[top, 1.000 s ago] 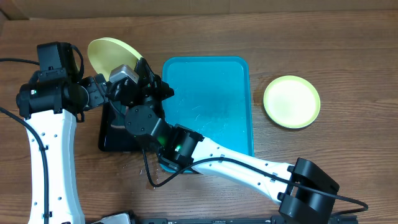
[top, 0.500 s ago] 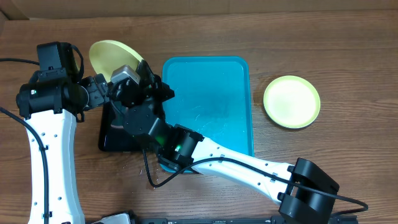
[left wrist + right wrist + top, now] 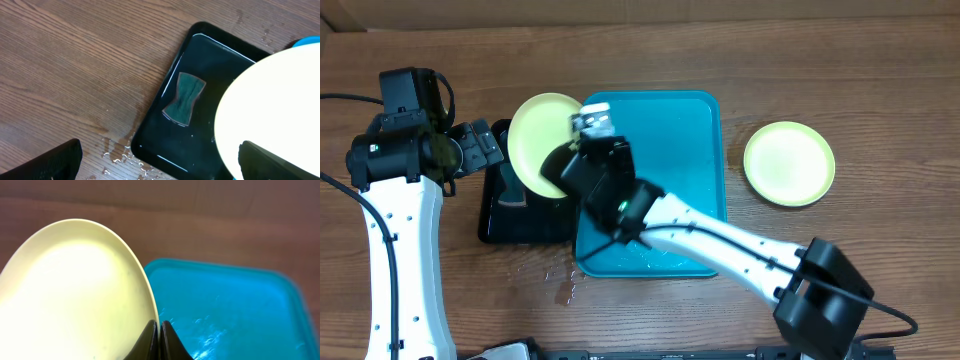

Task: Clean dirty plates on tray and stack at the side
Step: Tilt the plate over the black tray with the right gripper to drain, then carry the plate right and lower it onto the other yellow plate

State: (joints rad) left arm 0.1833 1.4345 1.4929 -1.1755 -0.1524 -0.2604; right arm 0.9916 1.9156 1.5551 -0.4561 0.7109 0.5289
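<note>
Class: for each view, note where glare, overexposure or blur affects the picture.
Overhead: evenly lit, though the moving right arm and gripper are blurred and the plate on the right looks washed pale in the middle. Left wrist: the held plate is blown out to white; the black tray shows thin glints. Right wrist: the table behind is soft; the turquoise tray sparkles with small highlights.

The plates (image 3: 788,163) are pale yellow-green, tray (image 3: 670,150) turquoise, small tray (image 3: 205,65) black, table (image 3: 820,60) wood-grained brown.

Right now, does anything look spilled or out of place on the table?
Yes: water droplets are spilled on the wooden table, right beside a corner of the black tray. Nothing else stands out.
</note>
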